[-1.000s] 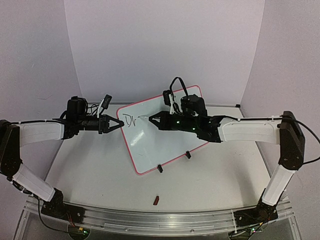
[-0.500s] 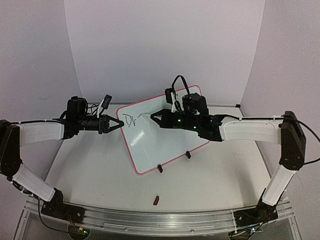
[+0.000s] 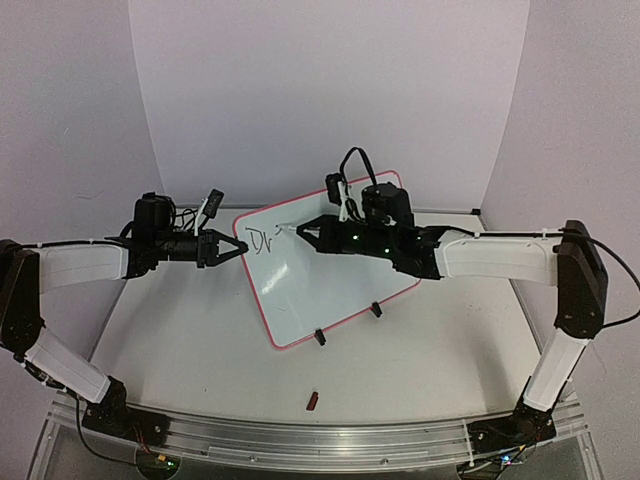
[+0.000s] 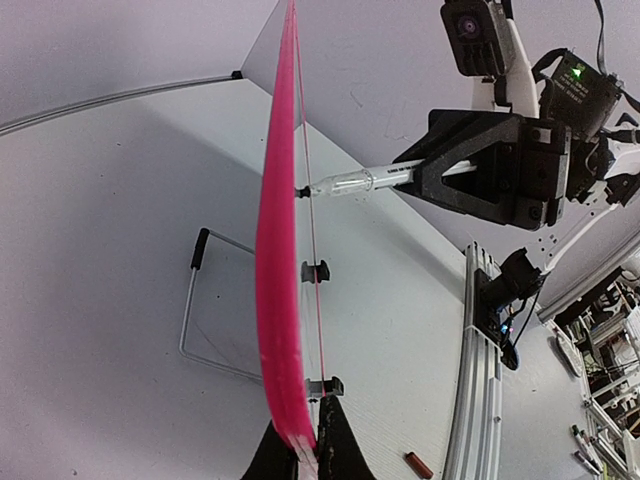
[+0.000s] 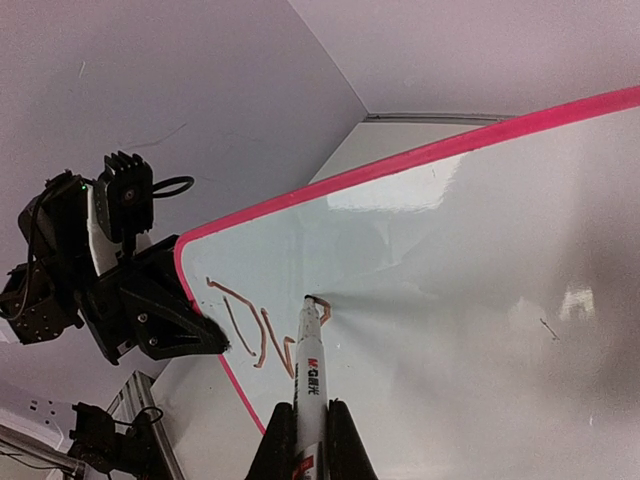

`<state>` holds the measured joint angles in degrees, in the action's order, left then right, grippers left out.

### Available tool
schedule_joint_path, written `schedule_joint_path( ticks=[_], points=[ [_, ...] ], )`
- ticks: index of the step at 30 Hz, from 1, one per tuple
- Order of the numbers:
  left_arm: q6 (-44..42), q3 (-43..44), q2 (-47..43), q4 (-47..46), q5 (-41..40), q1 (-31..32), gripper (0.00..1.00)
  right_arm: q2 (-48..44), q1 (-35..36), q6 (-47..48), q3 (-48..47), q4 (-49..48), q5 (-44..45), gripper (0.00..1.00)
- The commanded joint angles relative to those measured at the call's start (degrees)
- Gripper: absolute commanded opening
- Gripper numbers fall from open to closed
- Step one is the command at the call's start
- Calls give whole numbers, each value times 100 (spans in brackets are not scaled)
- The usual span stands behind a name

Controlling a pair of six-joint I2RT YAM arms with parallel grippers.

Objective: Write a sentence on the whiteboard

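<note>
The whiteboard, glossy white with a pink-red frame, stands tilted on two black clip feet in mid-table. A few dark strokes are drawn near its upper left corner. My left gripper is shut on the board's left edge; the left wrist view shows the pink frame edge-on between the fingers. My right gripper is shut on a white marker. The marker's tip touches the board just right of the strokes, and it also shows in the left wrist view.
A small red marker cap lies on the table near the front edge, also in the left wrist view. A wire stand props the board from behind. An aluminium rail runs along the near edge. White walls enclose the back and sides.
My right gripper has shifted slightly up and left along the board with the marker, adding to the stroke. The left arm and the board have not moved.
</note>
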<state>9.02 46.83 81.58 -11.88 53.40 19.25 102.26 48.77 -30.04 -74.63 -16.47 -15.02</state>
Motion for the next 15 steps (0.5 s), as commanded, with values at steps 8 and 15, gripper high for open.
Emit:
schedule_joint_path(
  ticks=[8, 15],
  points=[
    [-615, 63, -46, 333, -64, 152, 0, 54, -39, -53, 89, -38, -109, 0],
    [-620, 65, -46, 335, -68, 159, 0, -45, -36, -103, 351, -27, -127, 0]
  ],
)
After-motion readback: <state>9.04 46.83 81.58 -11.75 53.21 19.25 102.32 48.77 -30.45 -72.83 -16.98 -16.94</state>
